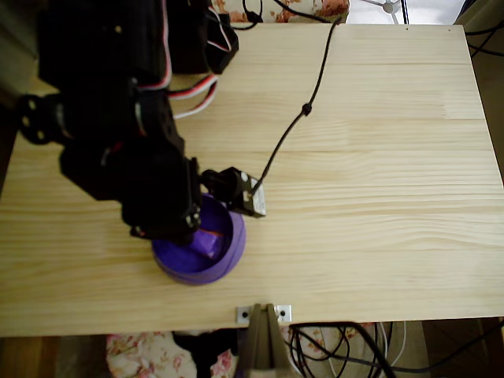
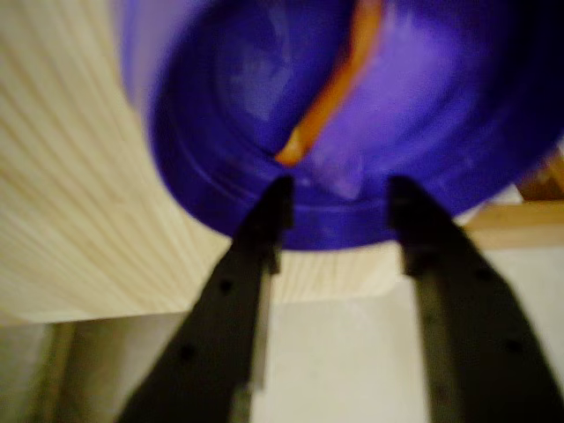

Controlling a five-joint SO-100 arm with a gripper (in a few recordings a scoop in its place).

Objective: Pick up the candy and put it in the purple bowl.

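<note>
A: Nearest us in the wrist view, our gripper (image 2: 339, 198) hangs with its fingers apart, nothing between them.

B: Just beyond we see the candy (image 2: 330, 97) lying inside the purple bowl (image 2: 211, 115), long axis running away from the fingertips.

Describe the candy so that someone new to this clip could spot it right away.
On the pale wooden table, look near the front edge in the overhead view for the purple bowl, half under the black arm. The candy lies inside it, a small shiny purple piece. Its orange streak sets it apart from the bowl's plain violet.
</note>
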